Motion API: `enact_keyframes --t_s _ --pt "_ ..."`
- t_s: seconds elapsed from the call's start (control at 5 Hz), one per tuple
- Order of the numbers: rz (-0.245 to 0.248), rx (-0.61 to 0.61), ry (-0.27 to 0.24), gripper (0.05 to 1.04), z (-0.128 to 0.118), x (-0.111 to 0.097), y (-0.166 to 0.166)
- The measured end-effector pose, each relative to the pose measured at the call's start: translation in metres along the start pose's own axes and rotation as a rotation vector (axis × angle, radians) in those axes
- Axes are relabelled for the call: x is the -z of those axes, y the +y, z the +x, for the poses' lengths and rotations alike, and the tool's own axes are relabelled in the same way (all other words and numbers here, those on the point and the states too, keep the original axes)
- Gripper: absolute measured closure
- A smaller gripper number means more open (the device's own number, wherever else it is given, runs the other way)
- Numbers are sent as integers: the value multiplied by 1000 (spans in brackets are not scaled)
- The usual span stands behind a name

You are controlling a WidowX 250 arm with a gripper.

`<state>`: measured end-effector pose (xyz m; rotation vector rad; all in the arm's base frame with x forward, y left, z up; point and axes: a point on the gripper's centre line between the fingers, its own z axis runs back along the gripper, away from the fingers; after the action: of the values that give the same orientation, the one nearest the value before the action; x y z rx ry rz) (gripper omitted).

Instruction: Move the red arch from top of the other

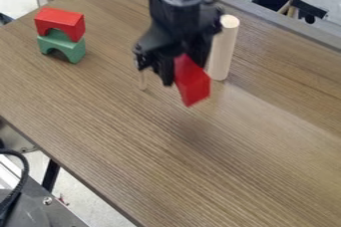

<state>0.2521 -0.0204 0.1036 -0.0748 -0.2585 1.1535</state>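
My gripper (178,67) hangs above the table at the upper middle of the camera view, shut on a red block (193,82). The block is tilted and its lower end sticks out below the gripper; I cannot tell whether it is an arch. At the upper left, a red arch (60,21) rests on top of a green arch (63,46), both with their openings facing down. The gripper is well to the right of this stack.
An upright pale wooden cylinder (224,48) stands just right of the gripper, partly behind it. A thin pale piece (142,80) shows below the gripper's left side. The wooden table (200,171) has its near edge running diagonally at the lower left.
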Motion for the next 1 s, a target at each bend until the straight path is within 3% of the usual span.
enact_keyframes --t_s 0.2,0.6,0.8,1.0 --pt "-5 44 10 500 -14 5 -5" --pt "123 132 16 500 -21 71 -5" --pt "86 157 -9 426 -17 77 -12" --pt "95 148 14 137 -19 76 -2"
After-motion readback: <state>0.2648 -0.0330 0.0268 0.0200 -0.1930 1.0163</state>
